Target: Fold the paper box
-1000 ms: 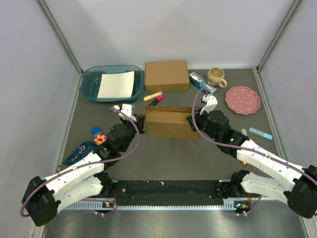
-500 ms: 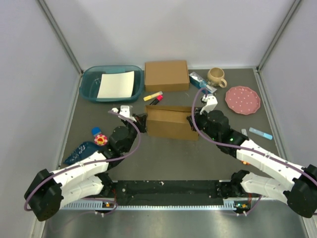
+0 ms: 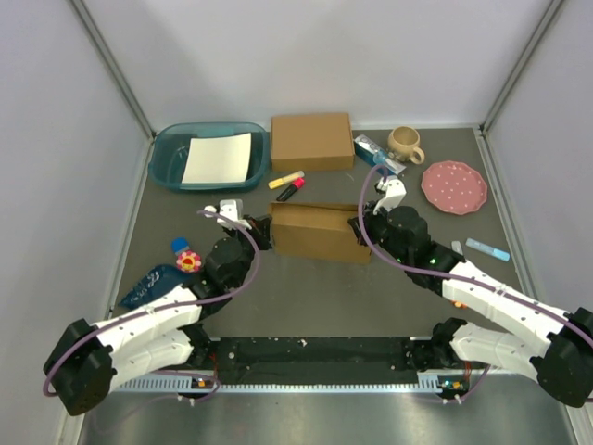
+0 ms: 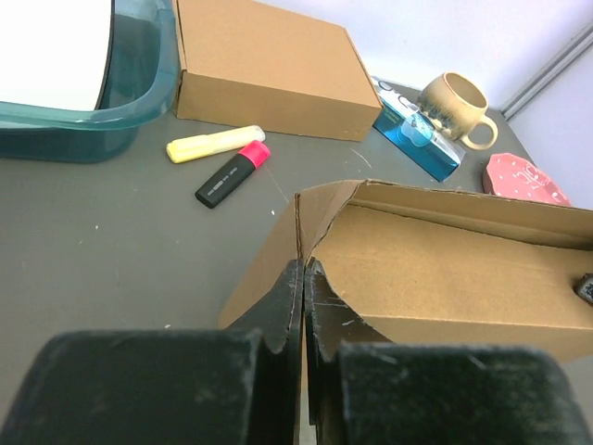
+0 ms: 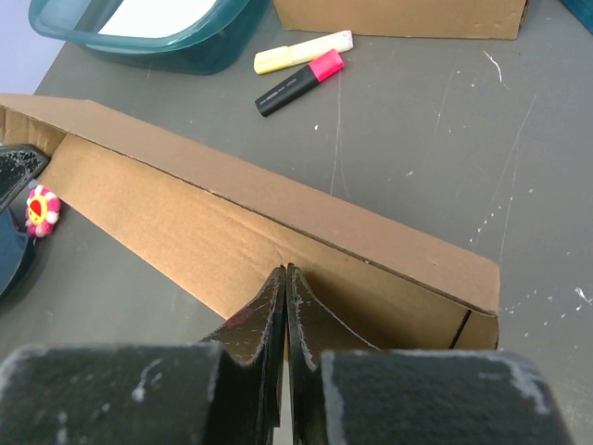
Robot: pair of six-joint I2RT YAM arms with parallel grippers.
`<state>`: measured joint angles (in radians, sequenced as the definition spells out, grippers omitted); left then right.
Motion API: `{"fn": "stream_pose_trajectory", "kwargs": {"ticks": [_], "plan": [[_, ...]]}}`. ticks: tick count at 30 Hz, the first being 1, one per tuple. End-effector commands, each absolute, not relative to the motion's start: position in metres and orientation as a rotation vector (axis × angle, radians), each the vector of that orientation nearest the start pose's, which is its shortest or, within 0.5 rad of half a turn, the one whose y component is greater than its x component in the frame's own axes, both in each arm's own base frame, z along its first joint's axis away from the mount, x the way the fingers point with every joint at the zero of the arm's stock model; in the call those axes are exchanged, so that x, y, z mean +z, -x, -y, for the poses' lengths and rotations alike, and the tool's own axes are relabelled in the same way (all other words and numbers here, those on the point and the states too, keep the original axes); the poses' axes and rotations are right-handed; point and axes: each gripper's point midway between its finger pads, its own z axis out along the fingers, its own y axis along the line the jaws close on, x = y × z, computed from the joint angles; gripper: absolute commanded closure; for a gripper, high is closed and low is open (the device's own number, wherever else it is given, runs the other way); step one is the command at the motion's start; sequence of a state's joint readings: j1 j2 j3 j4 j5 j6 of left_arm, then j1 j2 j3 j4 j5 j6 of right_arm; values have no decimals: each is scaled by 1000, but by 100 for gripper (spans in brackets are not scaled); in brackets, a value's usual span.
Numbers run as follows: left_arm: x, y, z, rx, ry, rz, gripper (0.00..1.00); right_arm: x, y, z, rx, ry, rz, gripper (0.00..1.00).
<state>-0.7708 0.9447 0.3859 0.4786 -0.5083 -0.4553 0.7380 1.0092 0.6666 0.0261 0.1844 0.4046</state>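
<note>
The paper box point(image 3: 320, 232) stands mid-table as brown cardboard, with a tall long wall, a folded top strip and end flaps. My left gripper point(image 3: 266, 230) is at its left end. In the left wrist view the gripper point(image 4: 304, 267) is shut, with the box's point(image 4: 435, 269) upright corner edge running down between the fingertips. My right gripper point(image 3: 359, 227) is at the right end. In the right wrist view that gripper point(image 5: 285, 269) is shut, its tips touching the long wall of the box point(image 5: 185, 213). Nothing shows between its fingers.
A closed cardboard box point(image 3: 311, 141) sits at the back, beside a teal basin point(image 3: 167, 148) holding a white sheet point(image 3: 218, 158). A yellow marker point(image 3: 287, 178) and a pink marker point(image 3: 293, 188) lie behind the paper box. Right: blue packet point(image 3: 375, 151), mug point(image 3: 405, 142), pink plate point(image 3: 454, 185). Left: flower toy point(image 3: 188, 260).
My left wrist has swung a little to the left while its fingers stayed at the box's left end. The box and the right arm have barely moved.
</note>
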Motion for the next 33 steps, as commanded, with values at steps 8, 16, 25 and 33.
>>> {"fn": "stream_pose_trajectory", "kwargs": {"ticks": [8,16,25,33], "plan": [[76,-269,142,-151,86,-2045,100,148,-253,-217,528,272,-2083,100],[78,-270,145,-156,88,-2051,100,192,-244,-230,669,288,-2009,72],[82,-273,150,-168,83,-2045,100,275,-223,-224,804,273,-1884,60],[88,-274,153,-178,73,-2028,100,293,-217,-183,653,207,-1846,58]]}}
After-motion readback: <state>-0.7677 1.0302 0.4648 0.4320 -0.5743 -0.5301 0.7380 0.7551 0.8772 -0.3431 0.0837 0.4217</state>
